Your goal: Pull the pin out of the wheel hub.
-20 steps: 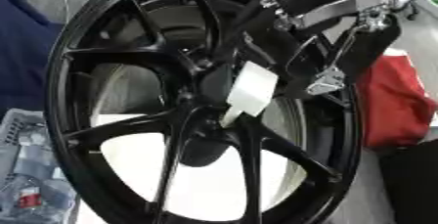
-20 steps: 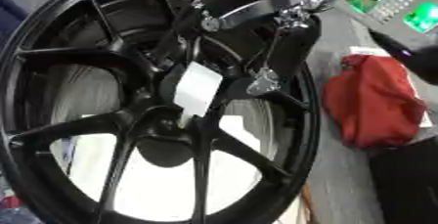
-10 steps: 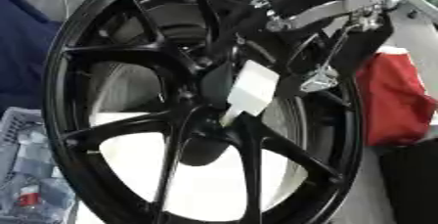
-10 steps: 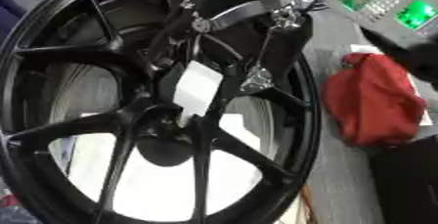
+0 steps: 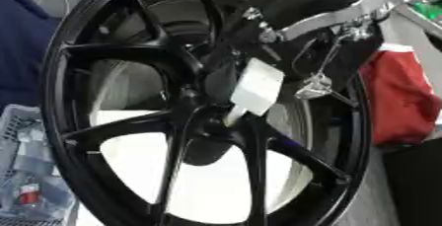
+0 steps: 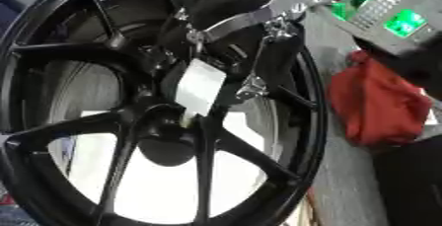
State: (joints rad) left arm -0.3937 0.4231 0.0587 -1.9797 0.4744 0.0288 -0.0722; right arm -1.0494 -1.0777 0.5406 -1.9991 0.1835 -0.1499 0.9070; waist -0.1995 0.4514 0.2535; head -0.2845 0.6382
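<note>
Since a second ago, my right robot hand [image 5: 337, 8] is edging downward and a little away from the hub, while the wheel is keeping its place. The black wheel hub [image 5: 203, 121] is standing tilted on the worktop [image 6: 345, 180], filling most of my view, with a red bag [image 6: 376, 104] just beside its rim. My robot hand is reaching in from the upper right over the spokes; I cannot tell whether its fingers are closing on anything. The pale pin [image 5: 255, 89] is sticking out near the centre. If I am pulling off-axis, the pin may bind, or the wheel may tip.
</note>
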